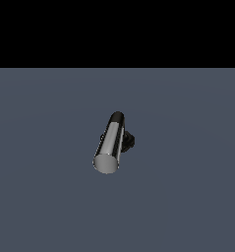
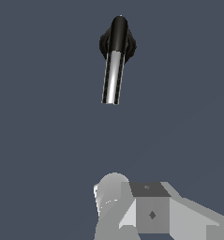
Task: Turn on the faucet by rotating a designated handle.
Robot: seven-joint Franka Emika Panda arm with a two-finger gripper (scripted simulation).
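Note:
The faucet (image 1: 127, 141) stands alone on the grey-blue floor, its black base mostly hidden behind the bar. Its handle (image 1: 109, 143) is a shiny silver bar whose flat round end faces the exterior camera. From the wrist view the faucet (image 2: 117, 43) shows its black round base and elbow, and the handle (image 2: 112, 78) sticks out from the elbow. My gripper (image 2: 132, 202) appears only as pale grey blocks at the frame's edge, well apart from the handle and touching nothing. Its fingertips do not show clearly. The arm is out of the exterior view.
A flat grey-blue floor (image 1: 188, 197) runs all around the faucet. A black band (image 1: 117, 29) fills the upper part of the exterior view.

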